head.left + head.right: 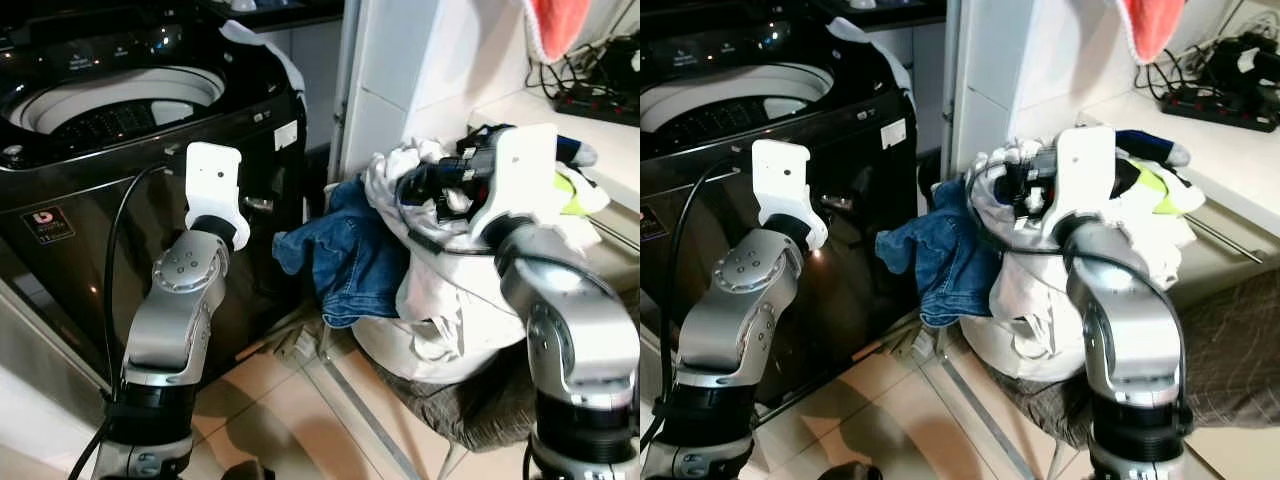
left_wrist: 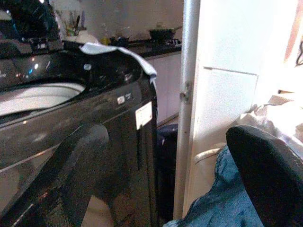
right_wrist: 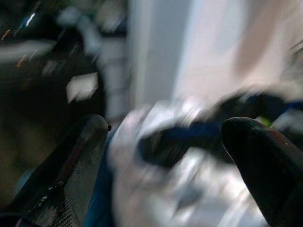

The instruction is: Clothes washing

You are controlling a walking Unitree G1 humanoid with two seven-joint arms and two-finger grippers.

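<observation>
Both silver arms rise in the foreground: the right gripper (image 3: 161,156), fingers spread, hovers over the laundry pile (image 1: 440,260) heaped in a white basket (image 1: 1010,350) on the floor, while the left gripper (image 2: 161,175), also spread, is raised empty before the washer (image 1: 120,150). Blue jeans (image 1: 345,255) spill over the basket's side toward the washer's dark front. Behind stand a white pillar (image 1: 385,80) and a counter (image 1: 1230,150) with a power strip (image 1: 1220,105).

Tiled floor (image 1: 290,400), pale and glossy. At nine o'clock, a black top-loading washer (image 1: 120,150); at three o'clock, a white basket (image 1: 440,330) heaped with laundry, upon a crumpled grey-brown cloth (image 1: 480,410).
</observation>
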